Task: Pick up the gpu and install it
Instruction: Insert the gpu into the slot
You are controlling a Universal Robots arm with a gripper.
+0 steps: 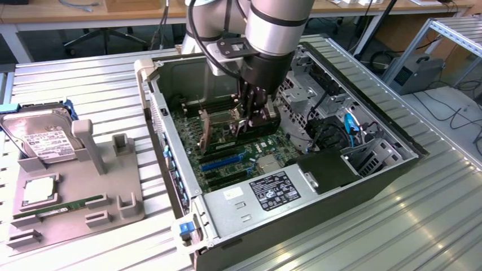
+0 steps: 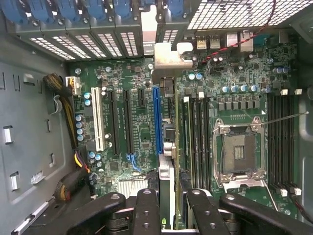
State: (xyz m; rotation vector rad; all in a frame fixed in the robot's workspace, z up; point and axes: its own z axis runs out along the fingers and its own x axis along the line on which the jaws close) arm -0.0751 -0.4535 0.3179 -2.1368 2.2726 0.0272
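The open computer case (image 1: 226, 62) is reachable from above; inside, the arm (image 1: 275, 34) and its gripper (image 2: 168, 205) with the upright gpu (image 2: 166, 147) crowd the motherboard (image 2: 132, 127); drive cages (image 1: 301, 96) and cables (image 1: 348, 127) wall one side.

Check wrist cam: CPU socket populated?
No. The CPU socket sits empty with its metal retention frame around bare contacts, no chip or heatsink on it.

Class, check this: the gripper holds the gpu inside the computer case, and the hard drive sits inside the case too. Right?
Not quite. The gripper does hold the gpu inside the case, but the exterior view shows the hard drive outside it, on the grey holder.
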